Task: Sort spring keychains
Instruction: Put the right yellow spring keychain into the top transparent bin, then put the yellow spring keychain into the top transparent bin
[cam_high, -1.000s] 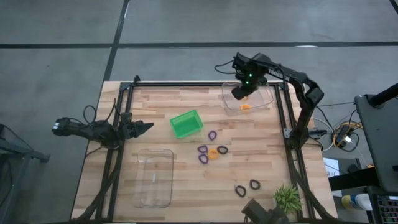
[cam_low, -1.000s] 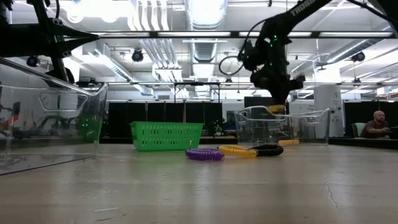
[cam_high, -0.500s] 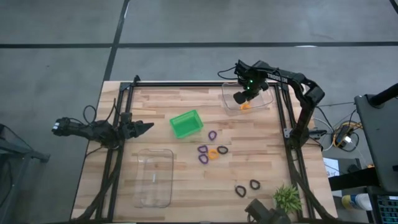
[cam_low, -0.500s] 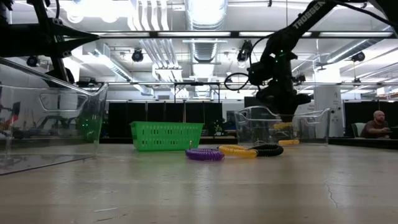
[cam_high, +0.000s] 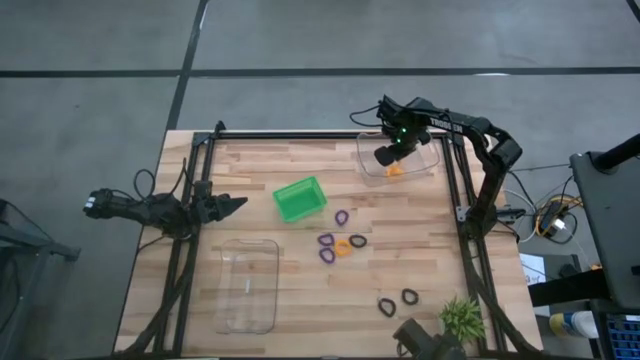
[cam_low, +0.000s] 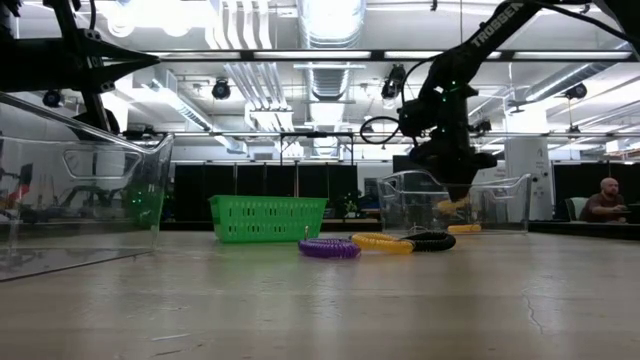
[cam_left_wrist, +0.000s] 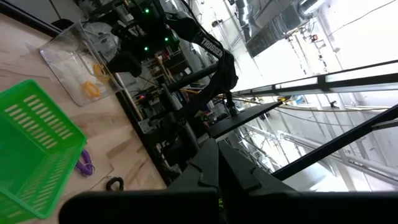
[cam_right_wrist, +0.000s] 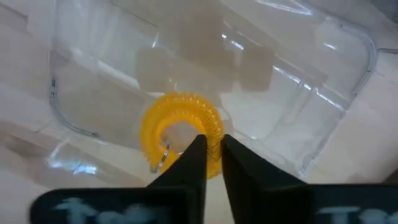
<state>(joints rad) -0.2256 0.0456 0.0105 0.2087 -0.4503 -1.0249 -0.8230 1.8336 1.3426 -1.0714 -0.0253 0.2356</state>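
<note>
**Orange keychain at my right fingertips, over the clear bin**

My right gripper (cam_high: 388, 157) hangs over the far clear bin (cam_high: 425, 160), well beyond the green bin (cam_high: 299, 198). In my right wrist view the orange keychain (cam_right_wrist: 180, 134) sits directly ahead of my fingertips, its near rim between them. The fingers stand only a sliver apart, so I judge the grip is loosening, though I cannot tell whether the ring is free yet. The ring faces my camera nearly flat-on; being round, it has no real long axis, and its small metal clip trails off one side. Another orange loop (cam_high: 395, 171) lies on the bin floor just beside.

The remaining keychains lie nearer than the green bin. My left gripper (cam_high: 236, 203) waits with its fingers together, off the green bin's other side.
</note>
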